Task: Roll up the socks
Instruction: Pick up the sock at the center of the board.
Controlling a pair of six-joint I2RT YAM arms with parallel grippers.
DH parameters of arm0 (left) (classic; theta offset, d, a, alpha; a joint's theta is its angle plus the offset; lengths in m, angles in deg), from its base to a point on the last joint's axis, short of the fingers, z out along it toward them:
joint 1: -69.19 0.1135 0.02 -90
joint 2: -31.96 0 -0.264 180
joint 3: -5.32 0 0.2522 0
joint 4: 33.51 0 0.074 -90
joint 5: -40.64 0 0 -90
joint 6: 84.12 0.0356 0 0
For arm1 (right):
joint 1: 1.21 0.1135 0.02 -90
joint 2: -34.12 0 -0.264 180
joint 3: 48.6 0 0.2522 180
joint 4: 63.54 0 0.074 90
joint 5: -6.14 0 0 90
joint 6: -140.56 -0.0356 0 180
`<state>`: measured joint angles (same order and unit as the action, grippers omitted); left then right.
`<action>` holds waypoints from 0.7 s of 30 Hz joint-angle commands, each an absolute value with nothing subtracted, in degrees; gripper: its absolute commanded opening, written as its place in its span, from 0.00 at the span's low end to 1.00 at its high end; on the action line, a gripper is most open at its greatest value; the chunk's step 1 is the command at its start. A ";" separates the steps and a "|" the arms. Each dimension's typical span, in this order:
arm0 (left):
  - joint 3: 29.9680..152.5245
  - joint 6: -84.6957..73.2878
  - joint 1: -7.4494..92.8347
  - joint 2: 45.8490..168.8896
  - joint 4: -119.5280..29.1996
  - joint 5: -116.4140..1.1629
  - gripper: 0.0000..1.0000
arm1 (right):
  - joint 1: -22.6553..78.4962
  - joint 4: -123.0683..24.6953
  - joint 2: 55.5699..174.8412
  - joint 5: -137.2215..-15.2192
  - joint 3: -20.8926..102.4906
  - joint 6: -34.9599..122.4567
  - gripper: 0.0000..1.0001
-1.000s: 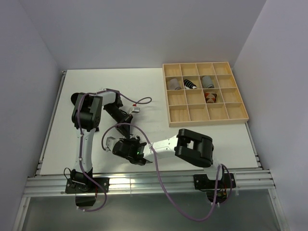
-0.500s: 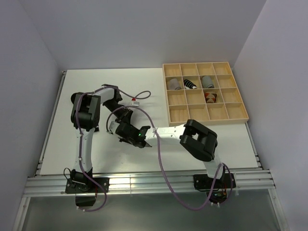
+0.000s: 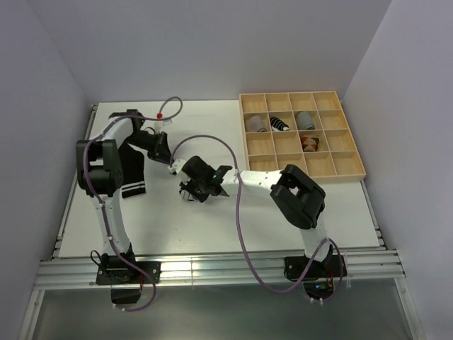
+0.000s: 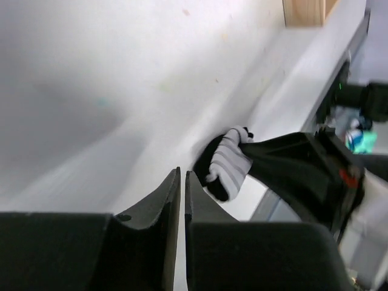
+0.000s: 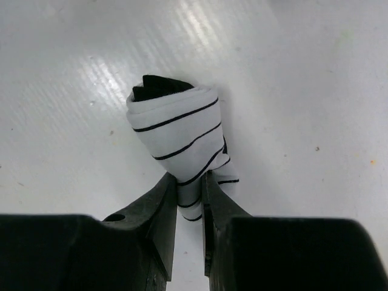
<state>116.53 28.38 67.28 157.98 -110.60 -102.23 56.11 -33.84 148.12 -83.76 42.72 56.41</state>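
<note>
Soft white sock roll (image 5: 179,130), thin black stripes, pinched in right jaws, left jaws closed

Bare table (image 3: 283,219) lies open near and right of the rolled sock (image 3: 188,194). A flat sock (image 3: 132,170) blocks the left, the tray (image 3: 244,138) the far right.

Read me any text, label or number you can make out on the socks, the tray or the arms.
No text can be read anywhere.
The rolled striped sock in the right tool: stripes only.
The flat black sock: white bands, no lettering.
The wooden tray: no label.
A red mark on the right tool's body, left wrist view: too blurred to read.
</note>
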 commanded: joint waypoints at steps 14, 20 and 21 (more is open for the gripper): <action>102.66 22.30 74.03 137.08 -95.33 -102.10 0.13 | 36.08 -29.13 141.89 -66.73 46.55 41.60 0.00; 102.40 25.21 74.03 135.06 -96.84 -102.80 0.13 | 26.07 -30.18 133.46 -63.91 44.62 38.53 0.00; 102.57 25.82 74.11 135.06 -97.62 -103.24 0.13 | 24.65 -30.36 132.40 -63.82 43.57 38.09 0.00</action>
<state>102.56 23.20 74.06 138.50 -96.33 -102.01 29.38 -29.12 140.56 -65.62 43.69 40.78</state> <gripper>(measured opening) 0.127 0.235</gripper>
